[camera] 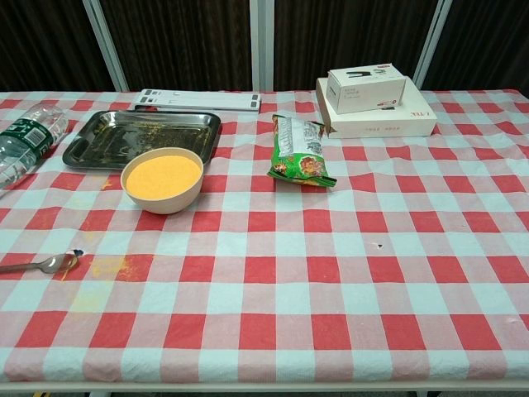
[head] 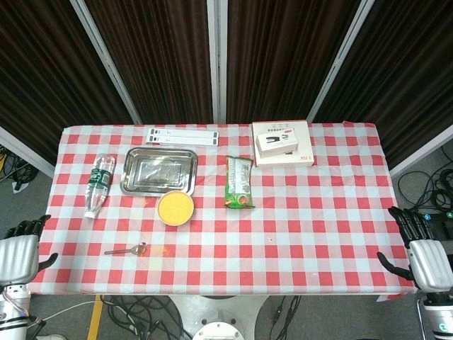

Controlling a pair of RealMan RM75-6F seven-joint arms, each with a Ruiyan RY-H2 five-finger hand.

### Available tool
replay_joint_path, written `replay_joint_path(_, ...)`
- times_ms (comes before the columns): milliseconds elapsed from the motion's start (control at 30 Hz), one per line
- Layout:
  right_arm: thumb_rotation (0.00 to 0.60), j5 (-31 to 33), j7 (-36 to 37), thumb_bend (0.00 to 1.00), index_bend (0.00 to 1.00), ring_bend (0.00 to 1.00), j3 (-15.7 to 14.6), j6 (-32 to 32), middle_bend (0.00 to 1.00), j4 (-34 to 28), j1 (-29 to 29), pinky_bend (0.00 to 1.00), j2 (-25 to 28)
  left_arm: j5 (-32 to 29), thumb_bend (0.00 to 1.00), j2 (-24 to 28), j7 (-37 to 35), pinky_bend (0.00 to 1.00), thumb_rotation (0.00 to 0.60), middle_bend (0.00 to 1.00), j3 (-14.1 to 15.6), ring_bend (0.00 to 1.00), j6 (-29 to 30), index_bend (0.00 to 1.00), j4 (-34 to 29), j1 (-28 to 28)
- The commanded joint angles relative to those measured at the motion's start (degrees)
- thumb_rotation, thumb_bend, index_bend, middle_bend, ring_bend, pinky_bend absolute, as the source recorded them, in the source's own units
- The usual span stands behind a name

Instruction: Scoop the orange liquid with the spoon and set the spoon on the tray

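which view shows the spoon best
The head view: the whole spoon shows from above, lying on the tablecloth below the bowl, handle pointing left. The chest view is closer but its left edge cuts off the handle, leaving the spoon's bowl and part of the handle.

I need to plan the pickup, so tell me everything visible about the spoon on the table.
The small silver metal spoon lies flat on the red-and-white checked tablecloth near the front left edge, its bowl pointing right and its handle left. Orange-yellow stains mark the cloth just beside its bowl. It lies in front of the cream bowl of orange liquid, apart from it. Neither hand touches it.
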Motion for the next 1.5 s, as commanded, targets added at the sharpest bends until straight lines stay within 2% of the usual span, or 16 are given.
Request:
replay_joint_path(33,0.600,0.2,-0.2,0.18,0.05,0.00,0.1,-0.2,0.07,0.0,0.2,0.05,-0.3,-0.1,0.17,-0.2,0.1,0.34,0.600,0.43,-0.5,0.28,-0.4,0.28,0.2,0.1)
replay_joint_path(267,0.600,0.6,0.0,0.18,0.05,0.00,0.5,-1.0,0.07,0.4,0.9,0.05,-0.8,0.2,0.17,-0.4,0.1,0.34,0.600,0.43,-1.4,0.28,-1.0,0.28,0.4,0.4)
replay_joint_path(300,0.600,0.7,-0.1,0.18,0.05,0.00,0.5,-1.1,0.07,0.5,1.0,0.05,-0.8,0.2,0.17,-0.5,0.0,0.34,0.600,0.44,-1.6,0.28,-1.2,0.28,0.4,0.4)
replay_joint_path(367,0.600,0.9,-0.1,0.18,0.05,0.00,0.6,-1.4,0.07,0.6,1.3,0.05,-0.8,0.4,0.17,-0.7,-0.4,0.36,0.600,0.53,-2.0,0.35,-1.5,0.34,0.6,0.2)
replay_joint_path(433,0.600,1.1,0.0,0.18,0.05,0.00,0.7,-1.8,0.07,0.8,1.6,0.05,-0.9,0.4,0.17,-1.3,-1.2,0.53,0.600,0.71,-2.3,0.57,-2.5,0.48,1.0,-0.1)
replay_joint_path(500,0.600,1.2,0.2,0.18,0.05,0.00,0.8,-2.1,0.07,1.0,1.8,0.05,-0.9,0.3,0.17,-1.9,-2.1,0.69,0.600,0.78,-2.2,0.66,-4.2,0.52,1.4,-0.6)
replay_joint_path(700,0.600,1.9,0.9,0.18,0.05,0.00,1.1,-3.6,0.07,1.5,2.8,0.05,-1.0,-2.0,0.17,-4.4,-5.9,0.85,0.600,0.84,-2.1,0.75,-14.4,0.52,1.6,-3.9)
replay_joint_path(833,0.600,2.0,1.2,0.18,0.05,0.00,1.1,-4.1,0.07,1.9,3.2,0.05,-1.0,-6.3,0.19,-4.6,-6.0,0.89,0.600,0.90,-2.4,0.81,-23.2,0.54,-0.4,-7.4)
replay_joint_path(1067,0.600,2.8,1.6,0.18,0.05,0.00,1.1,-4.5,0.08,2.4,3.2,0.05,-0.9,-12.6,0.23,-9.7,-2.2,0.94,0.600,0.98,-3.5,0.90,-29.8,0.54,2.6,-11.3)
replay_joint_path(1300,0.600,3.1,1.9,0.18,0.05,0.00,1.0,-4.5,0.08,2.7,3.2,0.05,-0.9,-19.0,0.30,-12.0,2.7,0.94,0.600,1.00,-3.6,0.91,-31.5,0.54,3.3,-13.4)
replay_joint_path(1500,0.600,3.2,2.3,0.18,0.05,0.00,0.9,-4.5,0.08,3.0,3.1,0.05,-1.0,-21.0,0.38,-12.4,3.6,0.94,0.600,1.00,-3.6,0.91,-31.0,0.54,3.2,-14.0)
